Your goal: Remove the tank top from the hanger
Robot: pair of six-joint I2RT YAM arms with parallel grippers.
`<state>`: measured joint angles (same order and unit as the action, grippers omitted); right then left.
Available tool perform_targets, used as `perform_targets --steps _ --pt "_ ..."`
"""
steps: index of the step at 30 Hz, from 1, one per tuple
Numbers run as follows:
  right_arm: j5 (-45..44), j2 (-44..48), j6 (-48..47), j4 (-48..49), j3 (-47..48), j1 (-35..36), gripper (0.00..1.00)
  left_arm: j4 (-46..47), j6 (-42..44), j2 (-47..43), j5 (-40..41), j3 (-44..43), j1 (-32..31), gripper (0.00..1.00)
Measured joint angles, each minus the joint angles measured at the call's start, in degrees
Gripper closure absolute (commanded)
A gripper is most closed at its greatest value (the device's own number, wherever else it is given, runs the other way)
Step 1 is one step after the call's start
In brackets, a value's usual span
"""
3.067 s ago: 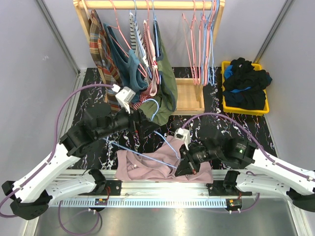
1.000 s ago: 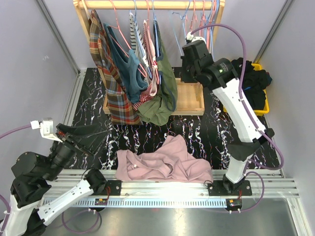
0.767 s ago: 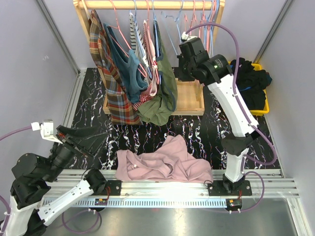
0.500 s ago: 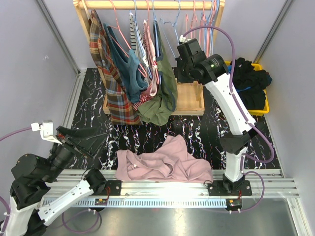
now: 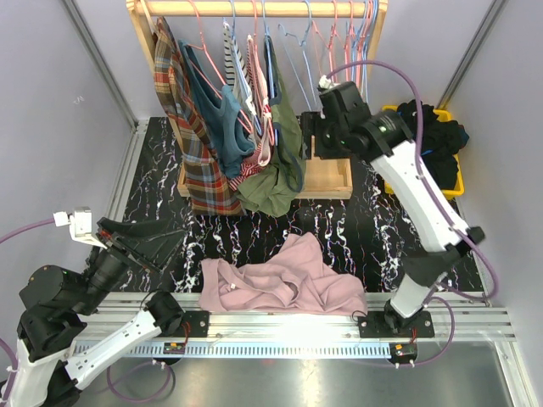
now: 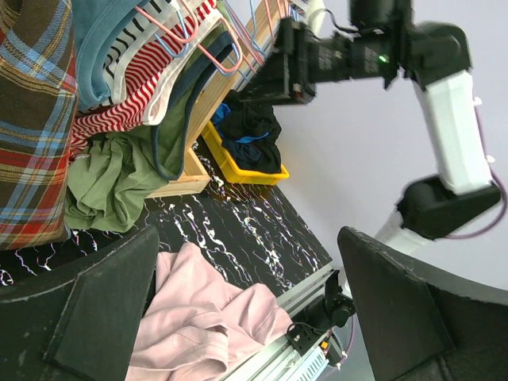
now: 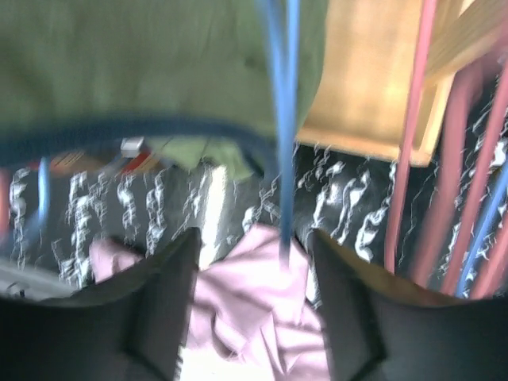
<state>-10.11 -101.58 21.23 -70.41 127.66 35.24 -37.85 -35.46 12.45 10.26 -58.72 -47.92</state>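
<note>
Table (image 5: 161, 170): black marbled top, with the wooden clothes rack (image 5: 327, 174) standing at its far end.

Hung garments: a plaid shirt (image 5: 182, 110), striped and blue pieces and a green garment (image 5: 284, 161) crowd the left half of the rack's rail. Bare pink and blue hangers occupy the right half.

Tank top (image 5: 280, 284): pink, off any hanger. It lies crumpled flat on the table, well in front of the rack, at the near edge between the two arm bases.

Yellow bin (image 5: 424, 192): just right of the rack, heaped with dark clothing.

Blue hanger (image 7: 286, 206): empty, hanging from the rail just right of the green garment.

Right gripper (image 7: 252, 262): raised in front of the rack's middle, beside the green garment. Its fingers are spread. In the wrist view the blue hanger's wire drops into the gap between them; whether it touches either finger cannot be told, as that view is blurred.

Left gripper (image 6: 246, 238): well in front and to the left of the rack. Its fingers are spread wide, with nothing between them.
</note>
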Motion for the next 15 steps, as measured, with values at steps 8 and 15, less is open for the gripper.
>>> perform_targets --steps 8,15 --pt "8.55 23.87 0.28 8.11 -24.55 5.70 0.00 -0.02 -0.02 0.02 0.00 -0.02 0.00 0.01" --pt "11.23 40.22 5.01 16.76 -51.63 16.39 0.00 0.02 -0.26 0.48 -0.22 -0.02 0.00 0.01"
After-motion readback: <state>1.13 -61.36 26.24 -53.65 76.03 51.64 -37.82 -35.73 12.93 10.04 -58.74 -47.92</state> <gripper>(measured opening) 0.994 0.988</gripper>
